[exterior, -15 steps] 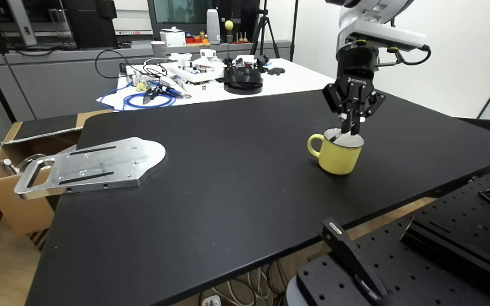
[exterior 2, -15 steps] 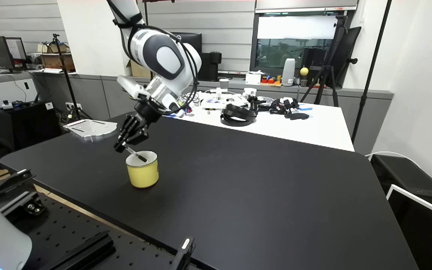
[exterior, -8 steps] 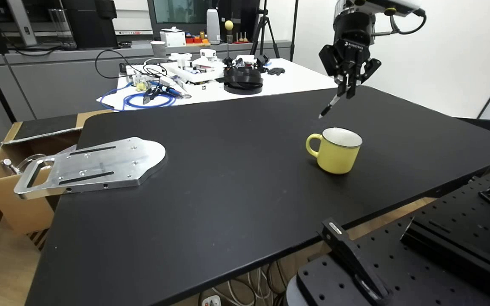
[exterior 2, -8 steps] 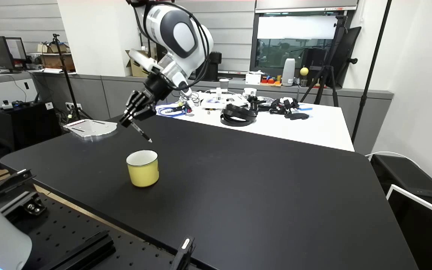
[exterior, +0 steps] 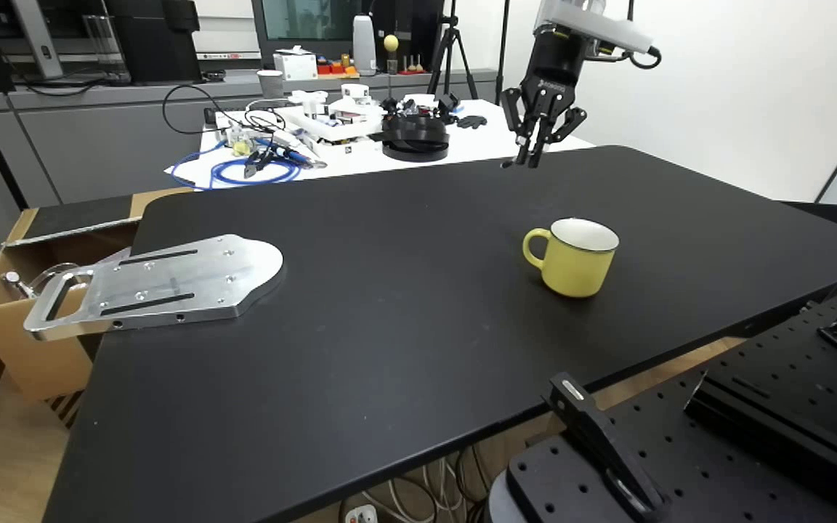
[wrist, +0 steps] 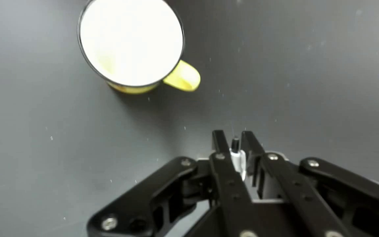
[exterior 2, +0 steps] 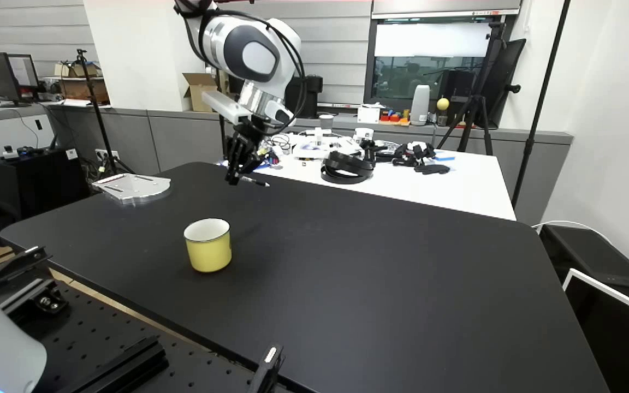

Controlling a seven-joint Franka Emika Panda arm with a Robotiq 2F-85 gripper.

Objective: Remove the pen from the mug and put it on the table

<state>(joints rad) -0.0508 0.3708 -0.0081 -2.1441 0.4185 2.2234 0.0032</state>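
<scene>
The pale-yellow mug (exterior: 577,267) stands upright on the black table (exterior: 360,349), its whitish inside showing no pen; it also shows in an exterior view (exterior 2: 208,254) and in the wrist view (wrist: 130,42). My gripper (exterior: 527,161) is shut on the pen (exterior 2: 255,181) and holds it above the table, behind the mug in both exterior views. In an exterior view the pen sticks out to the right of the fingertips (exterior 2: 232,179), nearly level. In the wrist view the pen's white body and black end (wrist: 238,158) sit between the fingers (wrist: 233,132).
A silver metal plate (exterior: 164,280) with a handle lies at the table's edge. A white table (exterior 2: 467,180) with cables and gear stands behind. A black perforated base (exterior: 767,428) adjoins the near edge. An open cardboard box (exterior: 33,341) stands beside the table.
My gripper has lifted the pen out of the mug, then moved away from the mug towards the back of the table. The pen has turned to lie more nearly level. The mug has barely moved.
</scene>
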